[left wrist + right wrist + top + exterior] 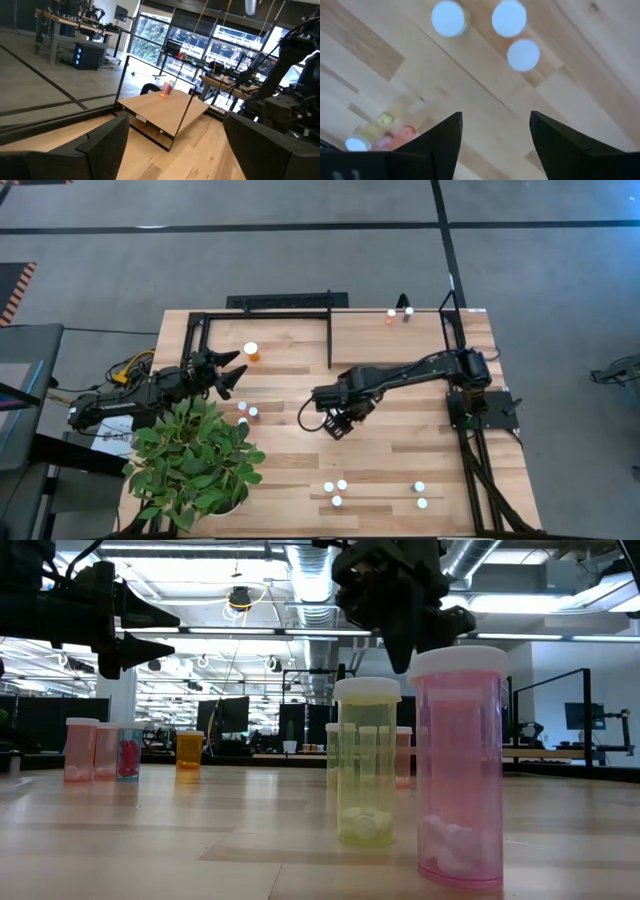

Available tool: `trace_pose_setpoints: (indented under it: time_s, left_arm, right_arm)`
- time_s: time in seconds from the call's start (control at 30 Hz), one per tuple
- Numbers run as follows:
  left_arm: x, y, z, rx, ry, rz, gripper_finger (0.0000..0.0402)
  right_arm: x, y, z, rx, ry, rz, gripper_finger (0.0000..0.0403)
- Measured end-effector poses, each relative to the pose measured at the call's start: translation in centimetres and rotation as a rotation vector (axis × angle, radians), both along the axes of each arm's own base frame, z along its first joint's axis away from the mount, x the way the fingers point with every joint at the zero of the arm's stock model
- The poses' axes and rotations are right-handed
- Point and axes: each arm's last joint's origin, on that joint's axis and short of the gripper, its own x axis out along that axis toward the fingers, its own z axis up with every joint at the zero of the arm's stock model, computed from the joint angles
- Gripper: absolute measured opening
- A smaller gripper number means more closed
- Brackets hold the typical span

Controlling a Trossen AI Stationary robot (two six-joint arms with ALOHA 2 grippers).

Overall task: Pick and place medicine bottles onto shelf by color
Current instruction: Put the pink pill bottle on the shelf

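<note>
Tabletop (pixel 400 435), high view: carrying scattered medicine bottles (pixel 335 492); shelf (pixel 385 340) holding two.
Right gripper (pixel 338 423): hovering mid-tabletop, jaws apart, empty.
Left gripper (pixel 232 372): waiting by the plant (pixel 195 460), jaws wide.
Low view: pink bottle (pixel 460 765) and green bottle (pixel 367 762) standing upright.
Handling: likely light, rigid, slippery; gripping the body below the cap looks best.
Right wrist view: three white caps (pixel 509 18) lying ahead.

My right gripper (pixel 338 424) hangs jaws apart over the desk (pixel 400 430) at mid-board, a few bottles standing by its left finger. Toward the front edge, three vials (pixel 335 491) cluster, with two more (pixel 421 495) apart to their right and open plank between. On my left, the potted plant (pixel 195 460) crowds the corner. The shelf (pixel 385 340) lies mostly open.
</note>
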Motion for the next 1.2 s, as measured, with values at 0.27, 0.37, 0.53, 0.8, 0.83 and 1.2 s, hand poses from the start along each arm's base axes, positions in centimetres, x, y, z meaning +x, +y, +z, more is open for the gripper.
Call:
trace_pose_setpoints:
  time_s: [0.27, 0.37, 0.53, 0.8, 0.83, 1.2]
  left_arm:
    - [0.0, 0.0, 0.0, 0.000, 0.000, 0.000, 0.0312]
    - [0.0, 0.0, 0.0, 0.000, 0.000, 0.000, 0.0312]
    - [0.0, 0.0, 0.0, 0.000, 0.000, 0.000, 0.0312]
    - [0.0, 0.0, 0.0, 0.000, 0.000, -0.001, 0.0312]
    - [0.0, 0.0, 0.0, 0.000, 0.000, -0.001, 0.0312]
    - [0.0, 0.0, 0.0, 0.000, 0.000, -0.001, 0.0312]
  right_arm:
    - [0.2, -1.3, 0.0, -0.047, -0.014, -0.022, 0.0256]
    - [0.3, -1.5, 0.0, -0.045, -0.027, -0.022, 0.0266]
    - [0.4, -1.5, 0.0, -0.046, -0.033, -0.023, 0.0307]
    - [0.2, -2.2, -2.4, -0.053, -0.023, -0.026, 0.0389]
    - [0.1, -2.4, -2.9, -0.044, -0.025, -0.028, 0.0394]
    - [0.0, -3.1, -5.2, -0.017, -0.055, -0.004, 0.0385]
